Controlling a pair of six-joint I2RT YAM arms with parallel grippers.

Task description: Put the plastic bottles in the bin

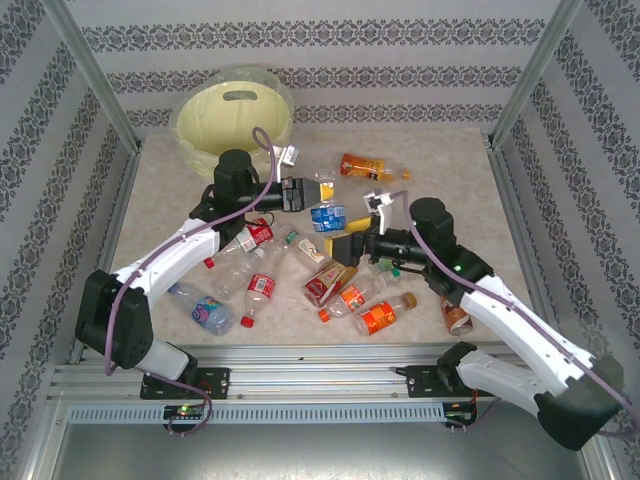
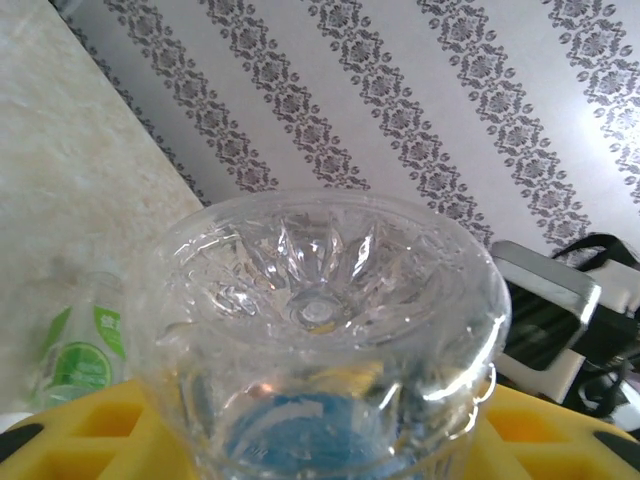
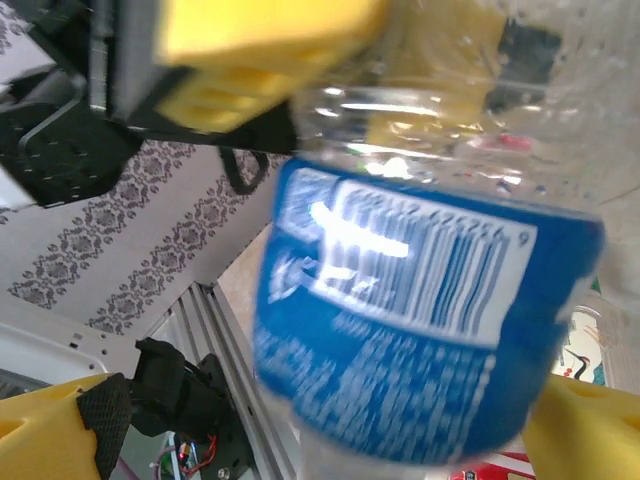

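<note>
Blue-label bottle [image 1: 328, 216] held over middle of table [image 1: 450, 170], pinched between yellow fingers of left gripper [image 2: 320, 450]. Right gripper [image 3: 320, 430] spread wide, 1 finger either side of label. Bottle's base faces left wrist camera, long axis running out from between fingers. Loose bottles [image 1: 262, 285] litter near half; 1 orange-label bottle [image 1: 365, 167] lies toward far edge. Bin [image 1: 235, 110] at far left corner, left arm [image 1: 235, 175] between it and held bottle.

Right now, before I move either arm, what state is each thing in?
left fingers: closed on the blue-label bottle
right fingers: open, one either side of that bottle
blue-label bottle: held by the left fingers
bin: upright, no bottle visible inside
other bottles: lying on the table, some crushed
</note>
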